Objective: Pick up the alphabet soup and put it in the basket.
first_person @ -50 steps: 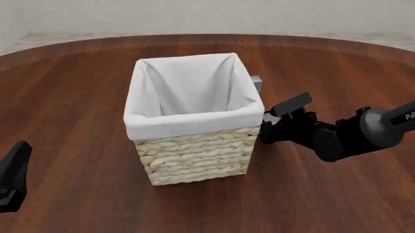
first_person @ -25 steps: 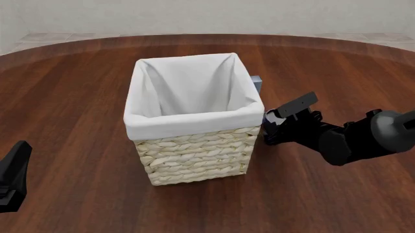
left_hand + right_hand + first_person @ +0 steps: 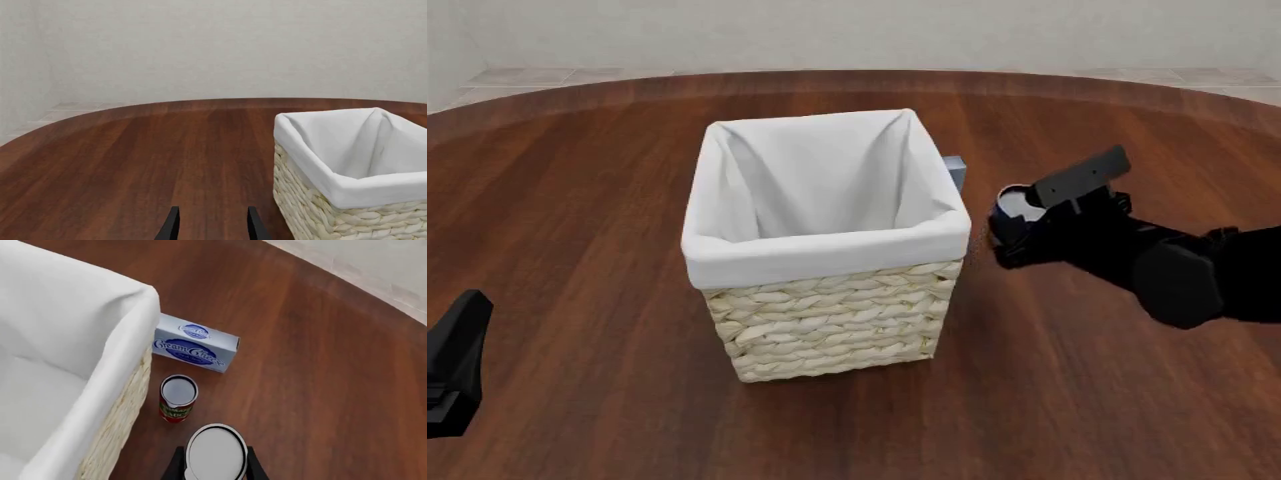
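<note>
The alphabet soup is a small can with a silver-white top. It hangs above the table, just right of the basket's near right corner, and my right gripper is shut on it. Its label is hidden in the right wrist view. The basket is tall, woven from pale straw and lined with white cloth. It stands mid-table and its inside looks bare. My left gripper is open with nothing between its fingers, low at the near left, well away from the basket.
A second small can with a red label stands on the table against the basket's woven wall, below the held can. A grey-blue cream cheese box lies behind it, next to the basket's far right corner.
My right gripper has risen and drawn back to the right from beside the basket's wall, carrying the can up to about rim height. The left arm has not moved.
</note>
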`<act>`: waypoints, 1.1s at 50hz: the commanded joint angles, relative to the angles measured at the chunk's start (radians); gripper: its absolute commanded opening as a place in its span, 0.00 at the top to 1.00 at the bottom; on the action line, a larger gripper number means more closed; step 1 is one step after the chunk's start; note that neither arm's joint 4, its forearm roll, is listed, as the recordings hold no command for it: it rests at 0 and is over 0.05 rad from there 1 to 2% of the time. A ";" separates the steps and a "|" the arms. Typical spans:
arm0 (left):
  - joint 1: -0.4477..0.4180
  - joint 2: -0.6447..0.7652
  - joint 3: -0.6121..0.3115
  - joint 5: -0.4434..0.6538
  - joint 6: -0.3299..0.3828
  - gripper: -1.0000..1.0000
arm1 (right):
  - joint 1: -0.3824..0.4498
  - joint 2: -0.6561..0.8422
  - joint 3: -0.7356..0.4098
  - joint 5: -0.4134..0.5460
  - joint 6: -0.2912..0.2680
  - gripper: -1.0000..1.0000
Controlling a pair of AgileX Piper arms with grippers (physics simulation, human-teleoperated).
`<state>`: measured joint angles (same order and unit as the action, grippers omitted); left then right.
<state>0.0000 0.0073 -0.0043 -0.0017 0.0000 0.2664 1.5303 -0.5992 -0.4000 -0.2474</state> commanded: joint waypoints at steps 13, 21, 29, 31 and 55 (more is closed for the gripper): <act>0.000 0.000 0.000 0.000 0.000 0.00 | 0.005 -0.275 -0.068 0.179 0.008 1.00; 0.000 0.000 0.000 0.000 0.000 0.00 | 0.012 -0.317 -0.141 0.238 -0.005 1.00; 0.000 0.000 0.000 0.000 0.000 0.00 | 0.043 -0.337 -0.191 0.283 0.004 1.00; 0.000 0.000 0.000 0.000 0.000 0.00 | 0.046 -0.331 -0.197 0.280 -0.002 1.00; 0.000 0.000 0.000 0.000 0.000 0.00 | 0.171 -0.321 -0.314 0.315 -0.025 1.00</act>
<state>0.0000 0.0073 -0.0043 -0.0017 0.0000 0.3775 1.2144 -0.8638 -0.0951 -0.2787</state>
